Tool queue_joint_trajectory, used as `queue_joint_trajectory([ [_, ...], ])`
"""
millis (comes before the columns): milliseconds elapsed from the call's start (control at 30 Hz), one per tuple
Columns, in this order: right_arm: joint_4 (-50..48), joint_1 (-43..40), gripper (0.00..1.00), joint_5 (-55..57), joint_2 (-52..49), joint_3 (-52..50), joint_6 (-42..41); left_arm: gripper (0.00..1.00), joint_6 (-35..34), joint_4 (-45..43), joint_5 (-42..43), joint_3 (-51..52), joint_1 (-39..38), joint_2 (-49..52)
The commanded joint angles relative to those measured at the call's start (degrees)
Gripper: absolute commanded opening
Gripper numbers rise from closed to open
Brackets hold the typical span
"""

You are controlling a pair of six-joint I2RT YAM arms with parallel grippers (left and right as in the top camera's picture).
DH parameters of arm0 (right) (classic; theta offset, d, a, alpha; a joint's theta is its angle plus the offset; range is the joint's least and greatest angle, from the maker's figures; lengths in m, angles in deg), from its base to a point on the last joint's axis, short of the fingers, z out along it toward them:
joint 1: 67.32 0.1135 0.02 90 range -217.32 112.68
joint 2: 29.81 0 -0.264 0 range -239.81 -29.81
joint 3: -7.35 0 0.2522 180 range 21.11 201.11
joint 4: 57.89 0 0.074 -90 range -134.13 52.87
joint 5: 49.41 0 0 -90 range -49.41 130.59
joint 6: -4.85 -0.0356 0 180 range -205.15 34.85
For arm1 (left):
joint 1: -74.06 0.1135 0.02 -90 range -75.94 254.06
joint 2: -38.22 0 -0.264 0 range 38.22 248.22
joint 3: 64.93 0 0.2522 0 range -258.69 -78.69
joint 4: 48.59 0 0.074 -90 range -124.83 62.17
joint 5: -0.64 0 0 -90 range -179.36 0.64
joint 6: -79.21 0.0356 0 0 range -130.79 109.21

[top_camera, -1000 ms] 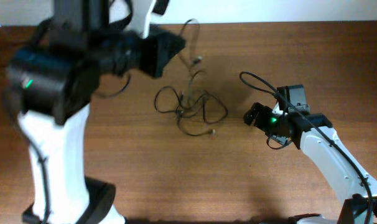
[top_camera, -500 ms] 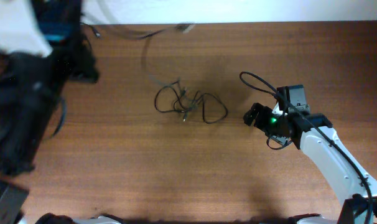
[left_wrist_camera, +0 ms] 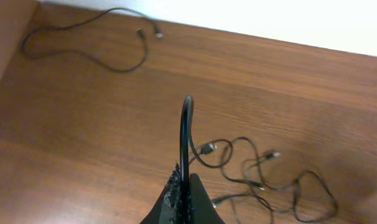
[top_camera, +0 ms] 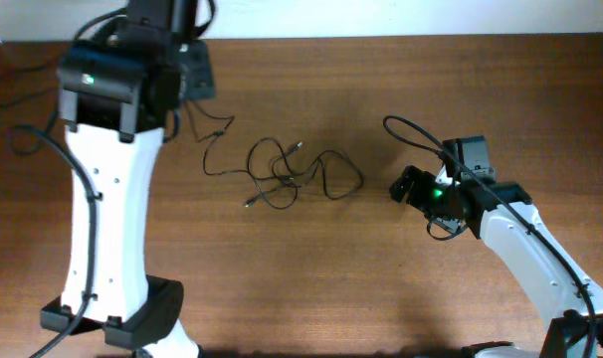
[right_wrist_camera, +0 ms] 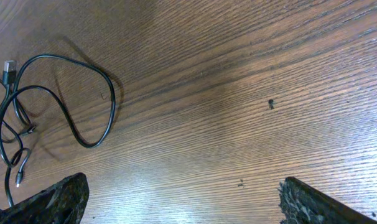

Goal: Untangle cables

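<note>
A loose tangle of thin black cables [top_camera: 297,174] lies mid-table, also seen in the left wrist view as the tangle [left_wrist_camera: 269,180]. My left gripper [left_wrist_camera: 185,183] is shut on one black cable [left_wrist_camera: 186,124], which arches up from the jaws and drops to a plug beside the tangle. From overhead this strand [top_camera: 217,139] trails from the left arm [top_camera: 112,89] toward the pile. Another cable [left_wrist_camera: 89,46] lies apart near the far left edge. My right gripper [right_wrist_camera: 182,202] is open above bare wood, right of the tangle's loop [right_wrist_camera: 83,93].
The left arm's white column and base [top_camera: 112,298] fill the left front of the table. The right arm [top_camera: 520,239] reaches in from the front right. A white wall runs along the table's far edge [left_wrist_camera: 269,43].
The left arm has swung back to the far left with the cable in its jaws, drawing a strand out to the left. The tangle shifted slightly. The right arm has not moved.
</note>
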Motion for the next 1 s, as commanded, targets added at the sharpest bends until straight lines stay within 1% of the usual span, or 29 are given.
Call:
queue_joint_trajectory([
  [0, -0.09, -0.04, 0.98, 0.09, -0.15, -0.5, 0.59, 0.04, -4.7, 1.95, -1.14, -0.46, 7.63, 1.05],
  [33, -0.17, -0.04, 0.98, 0.09, -0.15, -0.5, 0.59, 0.09, -4.87, 2.49, -1.14, -0.46, 10.56, 1.05],
  [67, -0.17, -0.04, 0.98, 0.09, -0.15, -0.5, 0.59, 0.19, -4.85, 3.85, -1.11, -0.46, 13.53, 1.09],
  [133, -0.17, -0.04, 0.98, 0.09, -0.15, -0.5, 0.59, 0.24, -4.85, 5.4, -1.16, -0.46, 15.8, 1.11],
  [167, -0.17, -0.04, 0.98, 0.09, -0.15, -0.5, 0.59, 0.34, -4.85, 5.77, -1.14, -0.46, 17.22, 1.11],
  [200, -0.17, -0.04, 0.98, 0.09, -0.15, -0.5, 0.59, 0.51, -4.85, 5.73, -1.14, -0.31, 18.18, 1.11],
  [233, -0.17, -0.04, 0.98, 0.09, -0.15, -0.5, 0.59, 0.66, -4.83, 5.62, -1.11, 0.26, 18.75, 1.11],
  [267, -0.17, -0.04, 0.98, 0.09, -0.15, -0.5, 0.59, 0.74, -4.83, 5.53, -1.11, 0.79, 18.95, 1.11],
  [300, -0.17, -0.04, 0.98, 0.07, -0.15, -0.5, 0.59, 0.89, -4.83, 5.2, -1.11, 2.23, 18.95, 1.11],
  [333, -0.17, -0.04, 0.98, 0.07, -0.15, -0.5, 0.59, 0.99, -4.81, 4.39, -1.11, 4.63, 18.95, 1.11],
  [467, -0.11, -0.04, 0.98, 0.07, -0.15, -0.5, 0.59, 0.99, -4.81, -2.43, -1.18, 15.87, 18.97, 1.11],
  [533, -0.13, -0.04, 0.98, 0.09, -0.15, -0.5, 0.61, 0.99, -4.81, -5.99, -4.72, 21.09, 18.95, 1.11],
  [567, -0.13, -0.04, 0.98, 0.09, -0.15, -0.5, 0.61, 0.99, -4.55, -6.16, -4.22, 21.59, 18.95, 1.18],
  [600, -0.15, -0.04, 0.98, 0.09, -0.15, -0.5, 0.59, 0.99, -2.62, -5.99, -3.72, 21.77, 18.97, 1.22],
  [633, -0.15, -0.04, 0.98, 0.09, -0.15, -0.5, 0.59, 0.99, 4.5, -5.75, -6.43, 21.77, 18.95, 1.6],
  [700, -0.15, -0.04, 0.98, 0.09, -0.15, -0.5, 0.59, 0.99, 4.68, -5.64, -14.75, 21.77, 18.95, 2.34],
  [733, -0.13, -0.04, 0.98, 0.09, -0.15, -0.5, 0.59, 0.99, 4.66, -5.35, -17.11, 21.77, 18.95, 2.75],
  [767, -0.11, -0.04, 0.98, 0.09, -0.15, -0.5, 0.59, 0.99, 2.99, -5.33, -17.4, 21.77, 18.97, 3.34],
  [800, -0.11, -0.04, 0.98, 0.09, -0.15, -0.5, 0.61, 0.99, 1.66, -5.75, -13.4, 21.77, 18.97, 3.63],
  [833, -0.11, -0.04, 0.98, 0.09, -0.15, -0.5, 0.61, 0.99, 1.68, -6.8, -6.29, 21.77, 19.32, 3.72],
  [867, -0.11, -0.04, 0.98, 0.09, -0.15, -0.5, 0.61, 0.99, 1.64, -7.72, 3.48, 21.77, 20.2, 3.72],
  [900, -0.11, -0.04, 0.98, 0.09, -0.15, -0.5, 0.61, 0.99, 1.66, -7.43, 9.66, 21.77, 20.55, 3.72],
  [933, -0.2, -0.04, 0.98, 0.11, -0.15, -0.5, 0.61, 0.99, 1.66, -6.69, 23.82, 21.9, 20.61, 3.74],
  [967, -0.39, -0.04, 0.98, 0.09, -0.15, -0.5, 0.61, 0.99, 1.68, -6.32, 32.52, 22.51, 20.2, 3.78],
])
